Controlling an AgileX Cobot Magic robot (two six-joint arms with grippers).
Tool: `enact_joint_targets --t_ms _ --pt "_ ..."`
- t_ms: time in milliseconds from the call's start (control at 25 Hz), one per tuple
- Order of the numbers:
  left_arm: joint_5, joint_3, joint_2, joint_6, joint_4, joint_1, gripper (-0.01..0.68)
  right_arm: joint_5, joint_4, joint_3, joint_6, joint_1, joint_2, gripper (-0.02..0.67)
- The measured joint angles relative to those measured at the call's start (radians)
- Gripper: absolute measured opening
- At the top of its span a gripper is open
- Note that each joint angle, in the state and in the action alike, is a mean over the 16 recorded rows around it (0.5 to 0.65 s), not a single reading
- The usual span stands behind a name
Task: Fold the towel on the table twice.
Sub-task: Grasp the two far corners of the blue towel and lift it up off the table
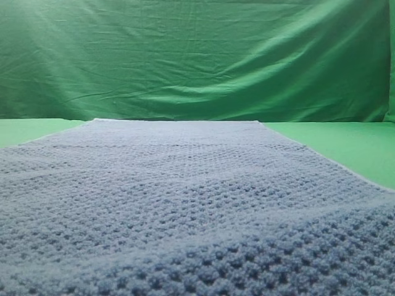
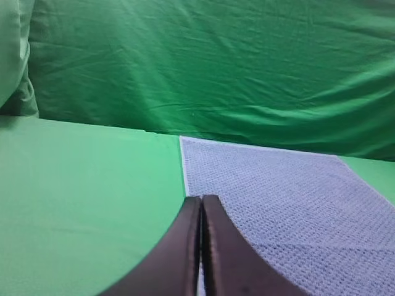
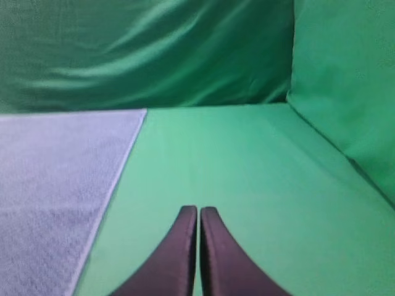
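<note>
**Towel lies flat, no fold made yet**

The blue-grey towel (image 1: 185,203) is spread flat on the green table (image 1: 345,145), ready for folding. The left gripper (image 2: 201,206) sits at its 9 o'clock edge and the right gripper (image 3: 199,216) off its 3 o'clock side, both pinched together, holding nothing.

Wrinkled green backdrop cloth (image 1: 197,55) — hangs upright at rear.
</note>
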Motion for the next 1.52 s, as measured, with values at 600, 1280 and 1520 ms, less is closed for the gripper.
enact_joint_targets --t_ms 600,1280,1520 --pt "0.114 -0.202 0.053 -0.136 0.028 0.000 0.000 -0.001 0.242 -0.183 -0.066 0.000 0.055 0.000" --pt "0.400 -0.443 0.294 -0.142 0.072 -0.008 0.000 0.211 0.309 -0.449 -0.198 0.004 0.348 0.000" --pt "0.547 -0.562 0.504 -0.142 0.114 -0.038 0.000 0.356 0.198 -0.586 -0.144 0.040 0.582 0.000"
